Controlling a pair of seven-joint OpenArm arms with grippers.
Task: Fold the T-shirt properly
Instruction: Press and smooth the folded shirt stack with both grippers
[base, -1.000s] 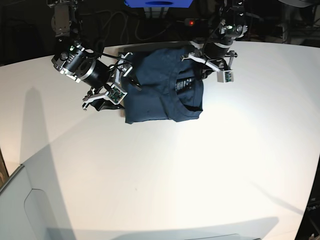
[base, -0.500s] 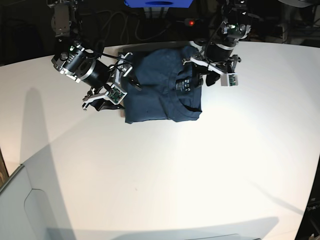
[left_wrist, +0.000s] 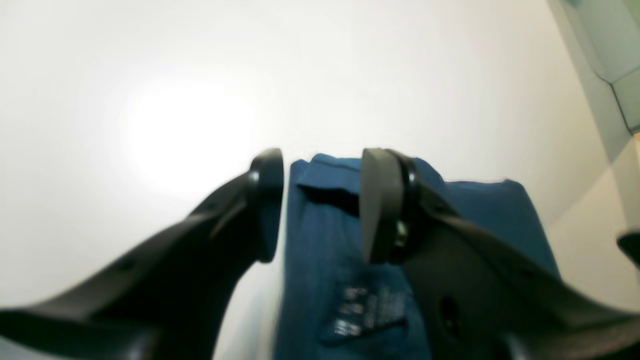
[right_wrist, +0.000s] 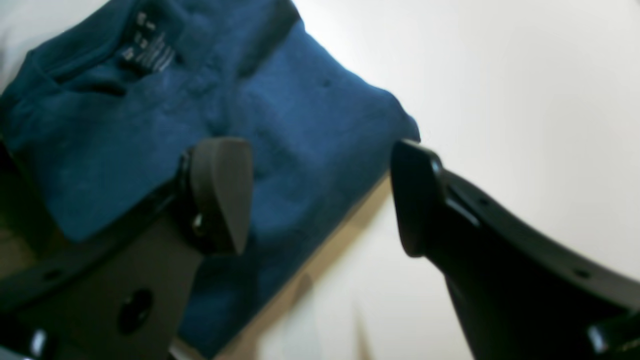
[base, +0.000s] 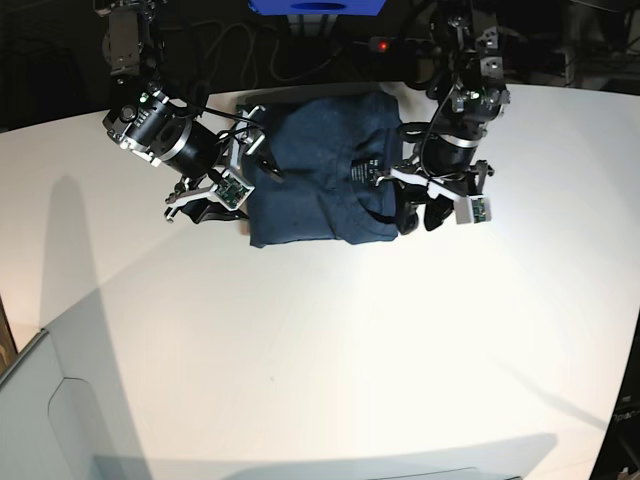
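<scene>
The dark navy T-shirt (base: 310, 175) lies folded into a compact rectangle at the far middle of the white table (base: 320, 350), neckline and white label text facing up. My left gripper (base: 420, 217) hovers at its near right corner. In the left wrist view that gripper (left_wrist: 322, 205) stands open above the T-shirt (left_wrist: 320, 270), one finger over the cloth, the other over the table, nothing pinched. My right gripper (base: 245, 190) sits at the shirt's left edge. In the right wrist view it (right_wrist: 320, 200) gapes wide and empty over the T-shirt (right_wrist: 300, 125).
A blue object (base: 315, 8) and cables sit beyond the table's far edge. A pale grey panel (base: 40, 420) borders the near left corner. A strip of tan surface (right_wrist: 320, 280) shows beside the shirt's edge in the right wrist view.
My left gripper has opened, let go of the shirt's far right part and moved toward the near right corner. The right arm has stayed put.
</scene>
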